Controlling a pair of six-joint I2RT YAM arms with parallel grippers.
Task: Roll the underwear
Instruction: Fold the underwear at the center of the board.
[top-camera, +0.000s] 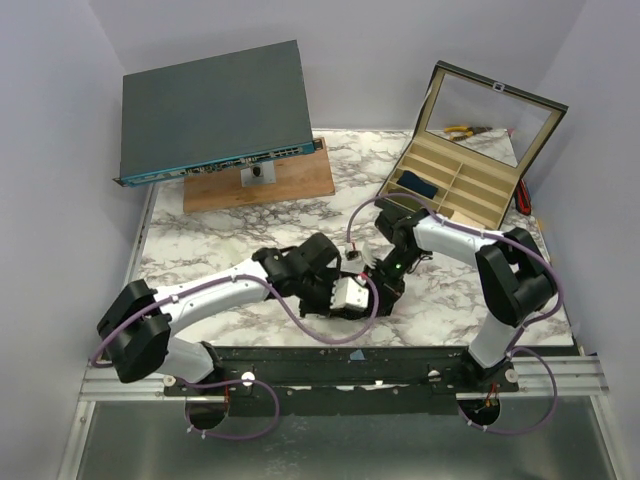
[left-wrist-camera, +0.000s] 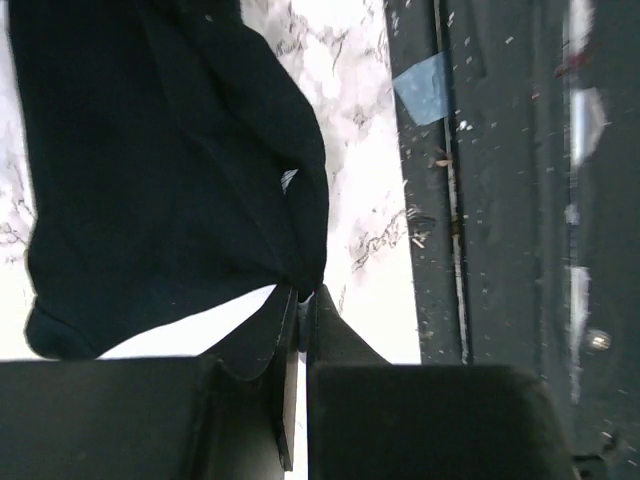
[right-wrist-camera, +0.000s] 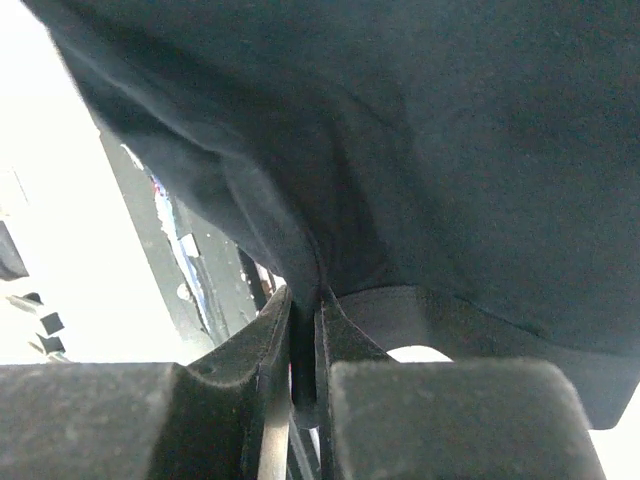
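The black underwear (top-camera: 381, 301) hangs bunched between my two grippers near the table's front middle. In the left wrist view the dark cloth (left-wrist-camera: 170, 170) spreads to the upper left over the marble, and my left gripper (left-wrist-camera: 303, 293) is shut on its lower edge. In the right wrist view the cloth (right-wrist-camera: 450, 150) fills most of the frame, and my right gripper (right-wrist-camera: 305, 300) is shut on a fold of it. From above, the left gripper (top-camera: 366, 293) and right gripper (top-camera: 384, 286) almost touch. The white trim and logo are hidden.
An open wooden box (top-camera: 470, 197) with compartments stands at the back right, a dark blue roll (top-camera: 418, 185) in one. A grey network device (top-camera: 215, 110) leans on a wooden board (top-camera: 290, 185) at the back left. The black front rail (left-wrist-camera: 520, 200) carries blue tape (left-wrist-camera: 425, 87).
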